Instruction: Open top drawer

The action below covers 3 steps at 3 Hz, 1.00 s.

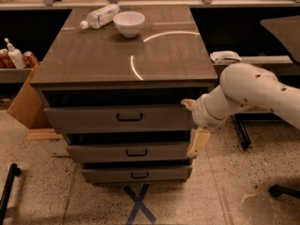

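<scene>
The top drawer (122,117) is the widest grey-brown front of the cabinet, with a small dark pull handle (130,117) at its centre. A dark gap shows between it and the cabinet top. Two narrower drawer fronts (133,152) sit below it. My gripper (193,124) is at the cabinet's right front corner, level with the top drawer's right end, well right of the handle. Its cream fingers (198,143) are spread apart and hold nothing. The white arm (248,90) reaches in from the right.
A white bowl (129,22) and a plastic bottle (101,16) lying on its side are on the cabinet top. A cardboard box (24,106) is at the left. A blue tape X (139,204) is on the floor. Chair legs (281,190) are at the right.
</scene>
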Motion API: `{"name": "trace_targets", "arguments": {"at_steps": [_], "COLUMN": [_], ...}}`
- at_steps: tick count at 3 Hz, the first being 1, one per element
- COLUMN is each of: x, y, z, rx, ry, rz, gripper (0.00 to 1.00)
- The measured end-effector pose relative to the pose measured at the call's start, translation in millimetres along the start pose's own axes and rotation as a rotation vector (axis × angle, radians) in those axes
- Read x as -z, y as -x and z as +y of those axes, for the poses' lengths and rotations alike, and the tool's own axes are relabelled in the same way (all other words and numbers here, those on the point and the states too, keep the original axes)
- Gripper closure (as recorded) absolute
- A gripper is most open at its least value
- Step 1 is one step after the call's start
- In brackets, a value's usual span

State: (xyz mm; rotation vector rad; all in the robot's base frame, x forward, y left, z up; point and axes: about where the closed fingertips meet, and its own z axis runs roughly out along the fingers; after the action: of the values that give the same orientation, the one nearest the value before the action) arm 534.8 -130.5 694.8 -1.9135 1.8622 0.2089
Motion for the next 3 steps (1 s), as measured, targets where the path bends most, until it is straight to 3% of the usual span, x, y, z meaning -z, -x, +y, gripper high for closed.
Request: {"name": "trace_targets", "arguments": {"at_steps": [3], "x": [-50.7], "y": [-8.9], "z": [-41.9], "rx": [0.047], "ry": [-0.033], "rz": [0.054], "gripper": [0.0]}}
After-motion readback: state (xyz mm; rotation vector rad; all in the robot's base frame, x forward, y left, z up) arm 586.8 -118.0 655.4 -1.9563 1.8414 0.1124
